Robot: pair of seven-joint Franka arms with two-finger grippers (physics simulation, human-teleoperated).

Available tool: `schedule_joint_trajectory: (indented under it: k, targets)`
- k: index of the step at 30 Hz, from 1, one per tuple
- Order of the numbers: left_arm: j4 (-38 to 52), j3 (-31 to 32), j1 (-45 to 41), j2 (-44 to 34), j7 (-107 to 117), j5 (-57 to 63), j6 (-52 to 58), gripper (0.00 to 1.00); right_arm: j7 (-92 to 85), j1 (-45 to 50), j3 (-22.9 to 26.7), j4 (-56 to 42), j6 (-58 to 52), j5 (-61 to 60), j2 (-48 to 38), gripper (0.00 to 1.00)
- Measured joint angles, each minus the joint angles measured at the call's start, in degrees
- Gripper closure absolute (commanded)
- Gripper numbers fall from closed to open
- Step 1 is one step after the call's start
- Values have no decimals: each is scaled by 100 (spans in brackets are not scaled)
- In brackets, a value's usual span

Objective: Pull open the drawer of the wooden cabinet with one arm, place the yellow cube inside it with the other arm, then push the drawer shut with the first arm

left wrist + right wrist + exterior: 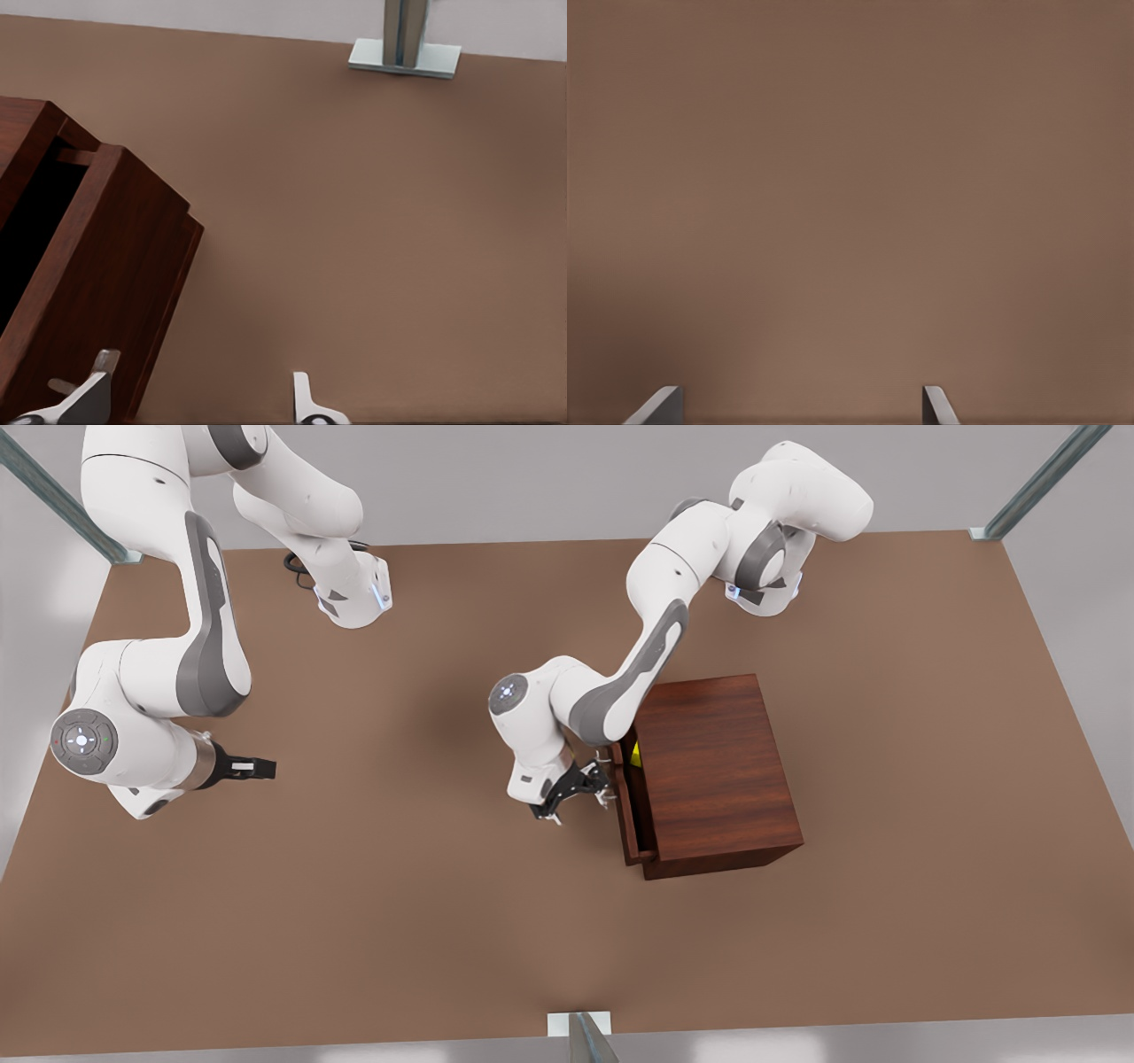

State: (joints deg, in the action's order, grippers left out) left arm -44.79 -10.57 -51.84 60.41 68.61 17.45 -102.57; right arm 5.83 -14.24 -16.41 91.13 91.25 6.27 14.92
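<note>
One drawer (631, 808), one yellow cube (635, 754)

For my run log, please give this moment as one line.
drawer: slightly open | yellow cube: inside | left gripper: open, at drawer front | right gripper: open, waits apart

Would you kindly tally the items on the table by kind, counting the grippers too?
Wooden cabinet: 1
Drawer, slightly open: 1
Yellow cube, inside the drawer: 1
Grippers: 2, left gripper at the drawer front, right gripper waiting apart
Total: 5
</note>
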Motion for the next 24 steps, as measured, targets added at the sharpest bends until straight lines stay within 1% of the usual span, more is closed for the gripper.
schedule_joint_trajectory:
  k: [24]
  targets:
    - [-85, -70, 170, 12, 13, 23, -201, 0, -36, 0, 0, -5, 0, 17, 0, 0]
